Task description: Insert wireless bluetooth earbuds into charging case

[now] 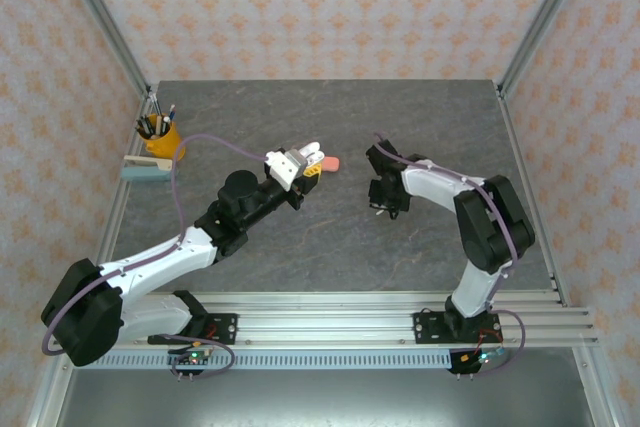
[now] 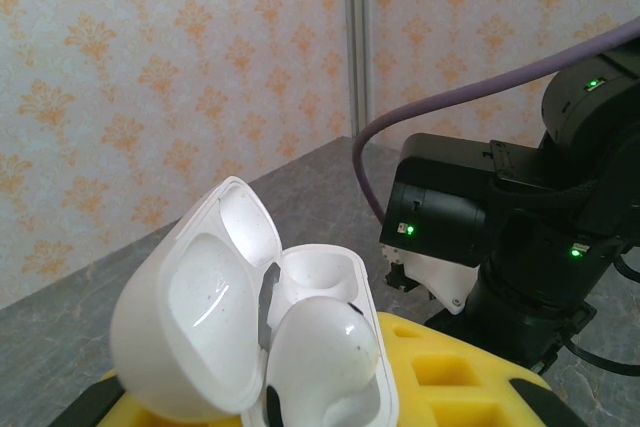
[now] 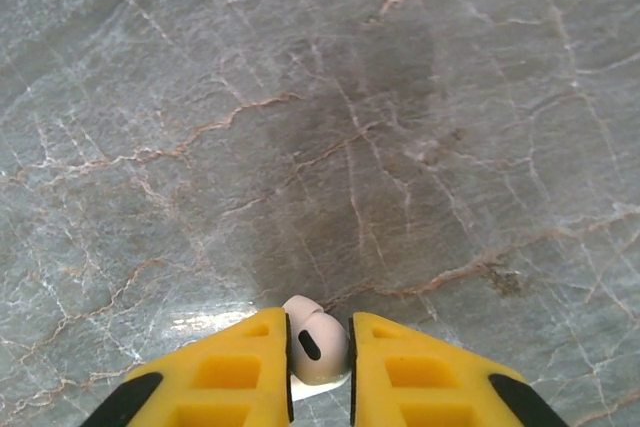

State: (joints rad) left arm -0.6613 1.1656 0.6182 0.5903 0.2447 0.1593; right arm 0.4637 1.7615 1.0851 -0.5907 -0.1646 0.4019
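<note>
My left gripper point(image 1: 298, 165) is shut on a white charging case point(image 2: 300, 347) and holds it up off the table with its lid point(image 2: 185, 327) swung open. One white earbud point(image 2: 320, 347) sits in the nearer socket; the far socket point(image 2: 318, 272) is empty. To its right, my right gripper point(image 3: 319, 332) points down at the table, shut on another white earbud point(image 3: 322, 347) pinched between its yellow fingers point(image 3: 235, 372). From above, the right gripper point(image 1: 384, 199) hangs a short way right of the case point(image 1: 306, 154).
A coral-pink item point(image 1: 331, 162) lies on the grey stone table point(image 1: 330, 237) just right of the held case. A yellow cup of pens point(image 1: 160, 135) and a pale block point(image 1: 147, 169) stand at the far left edge. The right arm point(image 2: 520, 247) looms close behind the case.
</note>
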